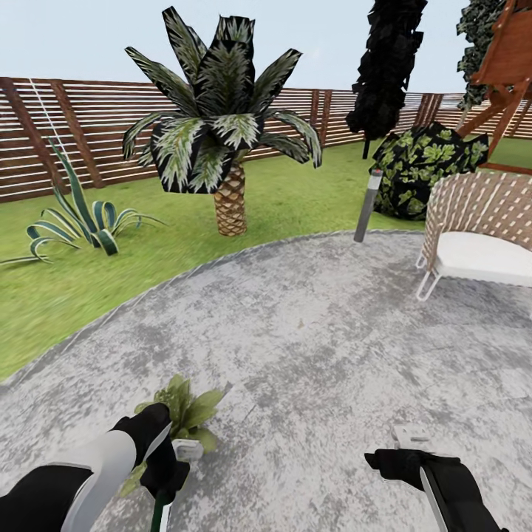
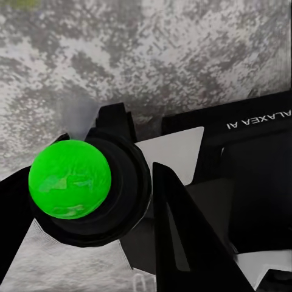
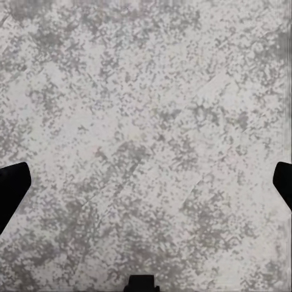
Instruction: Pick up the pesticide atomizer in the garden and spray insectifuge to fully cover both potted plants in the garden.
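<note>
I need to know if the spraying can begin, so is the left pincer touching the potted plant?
Cannot tell. In the head view the left pincer overlaps the potted plant, hiding any gap or contact between them.

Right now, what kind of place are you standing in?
It looks like a fenced back garden: a round grey paved patio set in green lawn, a brown slatted wooden fence behind a palm, and a wicker chair at the patio's edge.

Left gripper [image 1: 164,473] is pointing down, state unclear; right gripper [image 3: 146,182] is hanging with fingers spread wide.
</note>
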